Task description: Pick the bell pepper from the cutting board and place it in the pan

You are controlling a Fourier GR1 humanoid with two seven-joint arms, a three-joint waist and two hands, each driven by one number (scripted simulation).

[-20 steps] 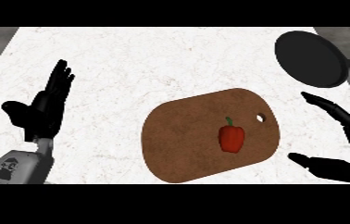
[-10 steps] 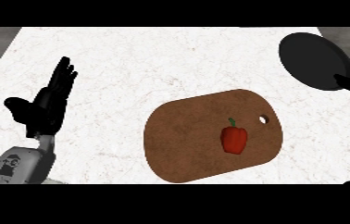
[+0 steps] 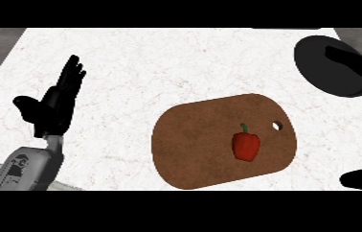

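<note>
A red bell pepper (image 3: pixel 246 145) with a green stem lies on the right half of the brown cutting board (image 3: pixel 194 147), close to the board's hanging hole. The black pan (image 3: pixel 326 68) sits at the counter's far right, beyond the board. My left hand (image 3: pixel 53 106) rests open at the left edge with its fingers up, far from the board. Of my right hand (image 3: pixel 351 179) a finger shows over the pan and the thumb tip at the lower right edge, to the right of the board and apart from the pepper.
The white marbled counter (image 3: pixel 163 68) stretches between the left hand and the board. Its front edge runs along the lower left, and its right edge lies just past the pan.
My right hand has slid toward the right edge; its fingers and thumb showed beside the board, now a finger is over the pan and the thumb tip shows at the lower right. The pepper, board and left hand stay put.
</note>
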